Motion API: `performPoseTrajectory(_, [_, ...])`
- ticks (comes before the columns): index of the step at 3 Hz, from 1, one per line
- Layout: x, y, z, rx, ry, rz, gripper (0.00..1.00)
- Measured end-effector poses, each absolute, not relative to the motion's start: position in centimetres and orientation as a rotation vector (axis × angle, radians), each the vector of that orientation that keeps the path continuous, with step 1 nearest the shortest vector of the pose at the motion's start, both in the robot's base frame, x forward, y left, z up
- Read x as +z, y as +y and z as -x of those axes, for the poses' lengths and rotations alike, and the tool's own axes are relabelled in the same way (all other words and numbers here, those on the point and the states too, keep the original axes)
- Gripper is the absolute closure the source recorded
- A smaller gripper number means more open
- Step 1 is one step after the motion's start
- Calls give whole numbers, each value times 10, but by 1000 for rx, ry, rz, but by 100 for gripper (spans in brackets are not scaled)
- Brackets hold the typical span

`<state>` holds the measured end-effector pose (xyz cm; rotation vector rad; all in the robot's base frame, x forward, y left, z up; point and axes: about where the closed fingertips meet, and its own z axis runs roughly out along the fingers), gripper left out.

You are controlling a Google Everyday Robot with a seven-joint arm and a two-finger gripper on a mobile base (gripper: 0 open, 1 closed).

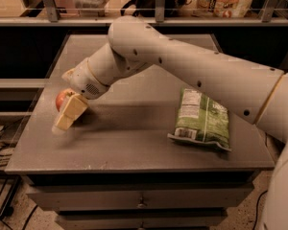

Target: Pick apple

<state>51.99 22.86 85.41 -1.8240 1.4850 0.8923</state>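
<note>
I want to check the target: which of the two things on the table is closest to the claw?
The red apple at the left, directly behind the claw; the green bag lies far off to the right.

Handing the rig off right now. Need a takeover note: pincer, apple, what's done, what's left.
The pincer is at the table's left side, against the apple and partly covering it. Not gripping it yet.
The apple is near the left edge of the table. It is still on the surface.
The green snack bag lies flat on the right, clear of the pincer.
Done: reach to the apple. Left: close the pincer on it and lift.
</note>
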Motion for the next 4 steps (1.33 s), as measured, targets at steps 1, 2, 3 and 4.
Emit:
performPoseTrajectory(1, [853, 224, -518, 866, 1506, 1829, 18])
performPoseTrajectory(2, [852, 221, -517, 852, 1523, 1834, 41])
performPoseTrajectory(3, [866, 219, -519, 822, 1521, 1858, 65])
performPoseTrajectory(4, [917, 210, -522, 753, 1472, 1898, 88])
